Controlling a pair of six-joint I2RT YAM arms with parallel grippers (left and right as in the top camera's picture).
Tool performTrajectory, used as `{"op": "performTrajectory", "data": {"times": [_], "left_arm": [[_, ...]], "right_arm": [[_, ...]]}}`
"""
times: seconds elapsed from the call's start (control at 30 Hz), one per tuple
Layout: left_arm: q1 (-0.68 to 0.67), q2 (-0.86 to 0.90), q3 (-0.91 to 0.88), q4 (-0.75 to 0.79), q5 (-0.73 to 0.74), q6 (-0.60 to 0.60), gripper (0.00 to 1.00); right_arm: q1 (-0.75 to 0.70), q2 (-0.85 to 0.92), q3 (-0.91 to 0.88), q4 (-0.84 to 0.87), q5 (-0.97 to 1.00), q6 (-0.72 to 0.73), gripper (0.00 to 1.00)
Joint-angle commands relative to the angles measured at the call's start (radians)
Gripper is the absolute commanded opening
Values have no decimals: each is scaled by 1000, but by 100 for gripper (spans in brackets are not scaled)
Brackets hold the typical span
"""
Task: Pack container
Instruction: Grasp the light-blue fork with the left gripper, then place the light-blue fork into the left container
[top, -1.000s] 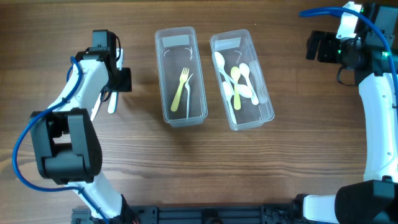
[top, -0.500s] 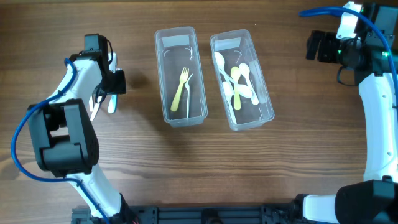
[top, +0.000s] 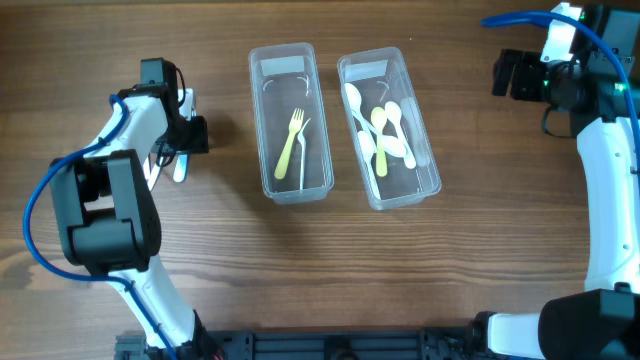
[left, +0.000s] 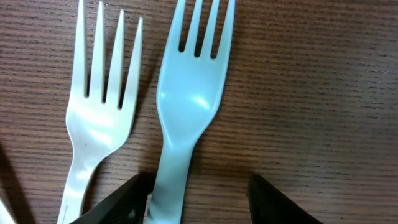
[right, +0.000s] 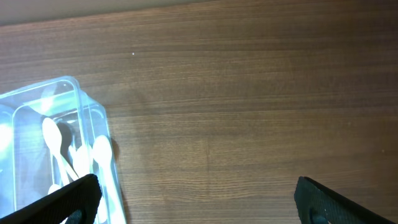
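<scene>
Left gripper (left: 198, 200) had nudged back right since half a second before. Only its wrist cam showed the jaws apart, straddling the pale blue fork's (left: 189, 106) smooth plastic handle, with a white fork (left: 99, 118) just beside it on the grainy wood table (left: 323, 93). Overhead, the clear fork tub (top: 283, 52) and spoon tub (top: 372, 58) sat across bare wood. Right gripper (right: 196, 202) gaped wide, holding nothing.

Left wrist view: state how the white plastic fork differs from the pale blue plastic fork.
The white plastic fork is white, outside the left gripper's fingers; the pale blue plastic fork is blue, its handle between them. Both lie flat on the wooden table, tines pointing alike.
</scene>
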Motion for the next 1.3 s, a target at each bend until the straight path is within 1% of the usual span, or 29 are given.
{"op": "performTrajectory", "data": {"times": [0.0, 0.13, 0.2, 0.33, 0.37, 0.6, 0.83, 0.93, 1.07, 1.13, 1.27], "left_arm": [[4, 21, -7, 0, 19, 19, 47], [4, 21, -7, -8, 19, 19, 30], [4, 20, -6, -13, 19, 19, 15], [4, 20, -6, -16, 19, 18, 8], [3, 20, -6, -16, 20, 11, 5], [3, -13, 1, -40, 20, -4, 4], [3, -154, 62, -74, 30, -73, 4], [-2, -237, 73, -82, 63, -96, 4], [-19, -349, 73, -86, 159, -122, 4], [-44, -412, 73, -86, 208, -165, 4], [-118, -486, 73, -79, 233, -215, 4]], "right_arm": [[3, 0, 9, 3, 8, 9, 100], [3, 0, 9, 3, 8, 9, 100], [3, 0, 9, 3, 8, 8, 100], [3, 0, 9, 3, 8, 8, 100], [3, 0, 9, 3, 8, 9, 100], [3, 0, 9, 3, 8, 8, 100], [3, 0, 9, 3, 8, 9, 100], [3, 0, 9, 3, 8, 8, 100], [3, 0, 9, 3, 8, 9, 100], [3, 0, 9, 3, 8, 8, 100], [3, 0, 9, 3, 8, 8, 100]]}}
